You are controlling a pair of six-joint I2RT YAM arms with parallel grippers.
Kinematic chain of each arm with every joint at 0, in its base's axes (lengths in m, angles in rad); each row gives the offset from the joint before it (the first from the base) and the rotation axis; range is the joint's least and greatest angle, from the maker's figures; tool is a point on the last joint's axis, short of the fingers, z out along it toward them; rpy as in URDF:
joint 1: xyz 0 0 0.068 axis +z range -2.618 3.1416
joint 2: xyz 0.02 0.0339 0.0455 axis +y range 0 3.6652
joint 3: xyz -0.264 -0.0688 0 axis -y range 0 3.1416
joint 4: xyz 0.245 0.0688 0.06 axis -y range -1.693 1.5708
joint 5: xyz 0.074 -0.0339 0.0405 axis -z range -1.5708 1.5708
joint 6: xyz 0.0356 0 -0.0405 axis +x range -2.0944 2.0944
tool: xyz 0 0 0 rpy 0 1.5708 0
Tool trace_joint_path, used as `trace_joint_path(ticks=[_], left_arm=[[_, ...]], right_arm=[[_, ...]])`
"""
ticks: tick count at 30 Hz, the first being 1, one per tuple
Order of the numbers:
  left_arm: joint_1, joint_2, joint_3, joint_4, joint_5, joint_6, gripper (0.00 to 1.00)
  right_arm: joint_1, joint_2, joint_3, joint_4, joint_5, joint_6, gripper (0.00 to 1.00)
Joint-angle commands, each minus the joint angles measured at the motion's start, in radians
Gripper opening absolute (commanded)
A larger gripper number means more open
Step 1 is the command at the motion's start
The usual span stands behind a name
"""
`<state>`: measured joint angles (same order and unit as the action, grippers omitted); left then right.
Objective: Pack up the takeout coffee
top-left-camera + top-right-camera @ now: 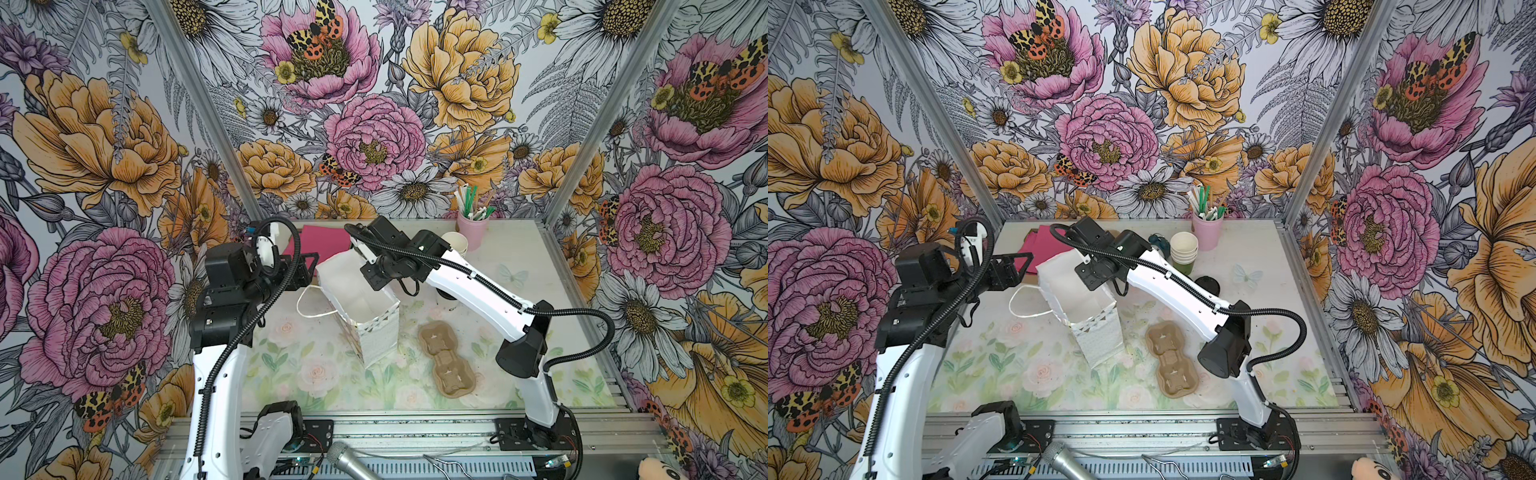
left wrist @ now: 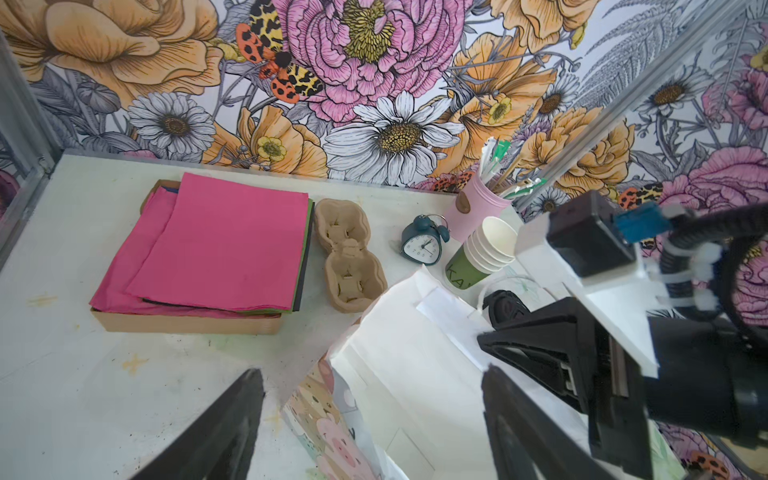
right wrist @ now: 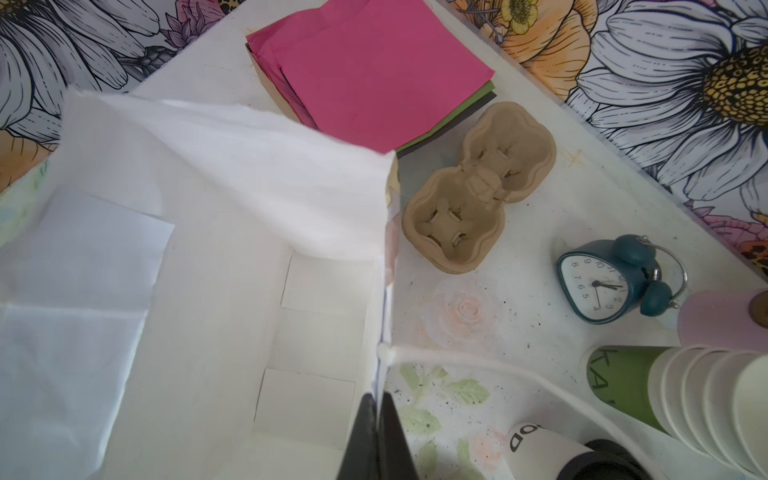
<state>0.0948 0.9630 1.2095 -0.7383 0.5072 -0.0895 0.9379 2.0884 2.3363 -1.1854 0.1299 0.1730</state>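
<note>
The takeout coffee [image 3: 552, 451], a white cup under a black lid [image 1: 1207, 284], stands just right of the bag, partly hidden behind my right arm in both top views. An open white paper bag [image 1: 374, 328] [image 1: 1096, 332] stands mid-table with its mouth up and nothing inside. In the right wrist view my right gripper [image 3: 379, 405] is shut on the bag's side wall [image 3: 384, 316], just below the cord handle's knot. My left gripper [image 2: 370, 374] [image 1: 309, 266] is open at the bag's opposite side, its fingers higher than the rim, without touching it.
A pulp cup carrier [image 1: 446, 357] lies in front of the bag, a second carrier [image 2: 349, 253] behind it. At the back are a pink paper stack [image 2: 220, 245], a teal alarm clock [image 2: 422, 245], nested cups with a green bottom cup [image 1: 1183, 253] and a pink straw cup [image 1: 471, 228].
</note>
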Motion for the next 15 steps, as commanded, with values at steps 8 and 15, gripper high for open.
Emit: trace_joint_path(ticks=[8, 15], left_arm=[[-0.058, 0.28, 0.197, -0.143, -0.001, 0.221, 0.75], [-0.06, 0.404, 0.293, -0.215, 0.032, 0.305, 0.68]], right_arm=[[-0.044, 0.024, 0.029, -0.002, -0.119, -0.137, 0.0], [-0.071, 0.032, 0.053, -0.002, -0.154, -0.165, 0.0]])
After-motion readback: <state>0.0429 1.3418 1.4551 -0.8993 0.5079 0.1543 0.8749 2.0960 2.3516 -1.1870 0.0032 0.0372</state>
